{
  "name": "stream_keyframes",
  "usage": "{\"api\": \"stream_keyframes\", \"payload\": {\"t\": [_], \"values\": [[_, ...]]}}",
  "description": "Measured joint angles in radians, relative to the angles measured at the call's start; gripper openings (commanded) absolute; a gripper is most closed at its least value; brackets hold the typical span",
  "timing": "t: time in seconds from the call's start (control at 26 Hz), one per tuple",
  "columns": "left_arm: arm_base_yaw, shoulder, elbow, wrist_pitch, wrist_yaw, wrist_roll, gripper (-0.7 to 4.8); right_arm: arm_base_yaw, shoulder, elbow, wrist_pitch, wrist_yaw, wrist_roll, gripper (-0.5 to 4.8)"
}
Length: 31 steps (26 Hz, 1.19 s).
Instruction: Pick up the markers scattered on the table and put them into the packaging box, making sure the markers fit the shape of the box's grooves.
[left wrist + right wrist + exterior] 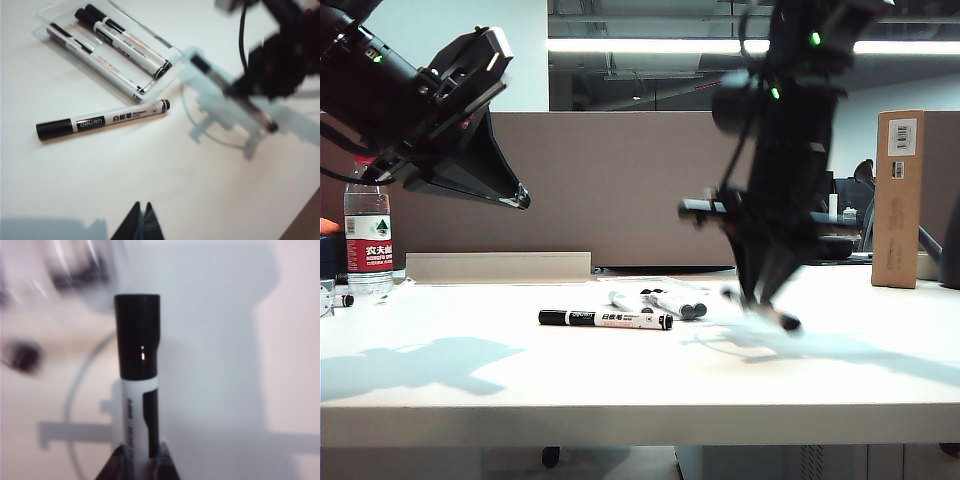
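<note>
A shallow clear plastic packaging box is seen lying on the white table, near the table's middle. Slim white-barrelled whiteboard markers with black caps are laid side by side in its grooves; at least three can be made out in the left wrist view. Just beside the box, on the side nearer the table's front edge, a loose white marker with black print and a black cap is found flat on the table, apart from the tray and roughly parallel to the table edge.

To the right of the box in the exterior view, the right gripper is held low over the table, its arm blurred. A further white marker with a black cap is clamped between its jaws by the barrel, the capped end pointing away from the gripper.

To the left of the box and well above the table, the left gripper is raised; its black fingertips are seen pressed together with nothing between them.

Farther left of the box, a clear plastic water bottle with a red label is stood at the table's back edge. Far to the right, a tall brown cardboard box with barcode labels is stood upright.
</note>
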Motion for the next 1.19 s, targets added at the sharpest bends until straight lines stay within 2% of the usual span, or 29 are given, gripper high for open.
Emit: {"api": "stream_keyframes", "payload": {"t": [0.15,0.27,0.5,0.54,0.62,0.77,1.19], "values": [[0.000,0.000,0.000,0.000,-0.002,0.060,-0.04,0.001,-0.008,0.093,0.059,0.012,-0.009,-0.06],[0.000,0.000,0.000,0.013,-0.005,0.063,-0.04,0.000,0.000,0.128,0.121,-0.056,-0.035,-0.06],[0.000,0.000,0.000,0.089,-0.008,0.063,-0.04,0.002,0.126,0.318,0.119,-0.126,-0.080,-0.06],[0.000,0.000,0.000,0.102,-0.008,0.063,-0.04,0.001,0.162,0.362,0.093,-0.127,-0.089,-0.06],[0.000,0.000,0.000,0.123,-0.009,0.063,-0.04,0.000,0.307,0.562,-0.053,-0.143,-0.123,-0.06],[0.000,-0.001,0.000,0.127,-0.009,0.063,-0.04,0.000,0.400,0.699,-0.171,-0.166,-0.158,-0.06],[0.000,-0.001,0.000,0.112,-0.004,0.059,-0.04,0.000,0.431,0.718,-0.108,-0.227,-0.166,-0.06]]}}
